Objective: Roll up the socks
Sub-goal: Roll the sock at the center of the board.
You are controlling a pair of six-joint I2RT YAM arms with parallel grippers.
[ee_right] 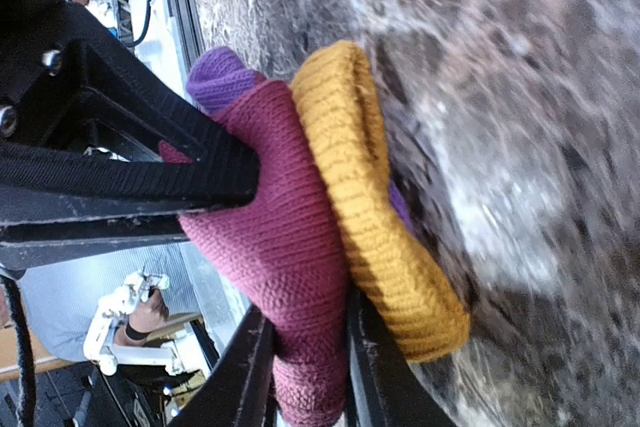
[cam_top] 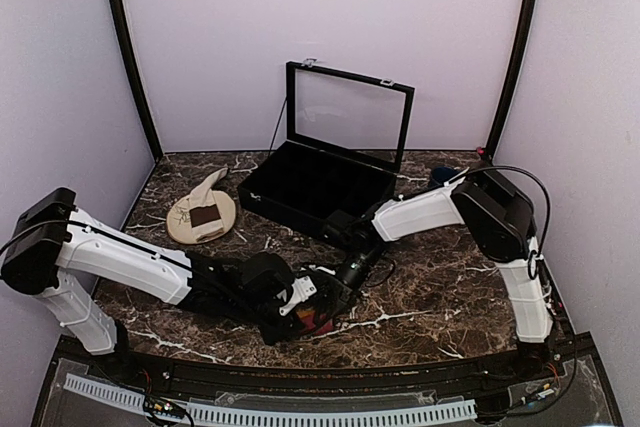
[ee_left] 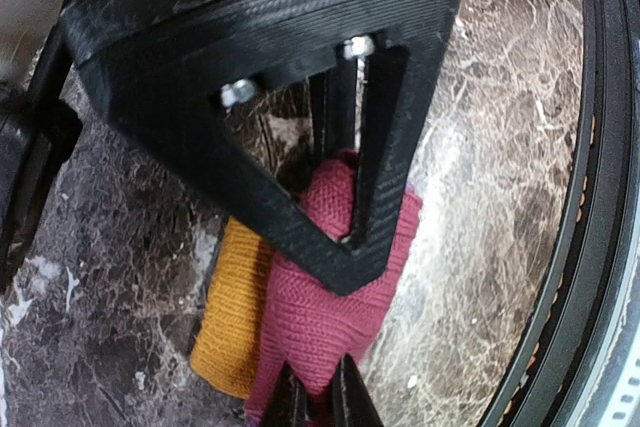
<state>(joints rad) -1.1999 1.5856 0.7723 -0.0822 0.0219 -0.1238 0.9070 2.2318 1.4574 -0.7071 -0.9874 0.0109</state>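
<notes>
Cream sock lies on the plate at ten o'clock of the marble table. Black case stands open at twelve. At six, the left gripper pinches the bunched pink sock, orange end alongside; the right gripper opens around it, reaching from two o'clock.
</notes>
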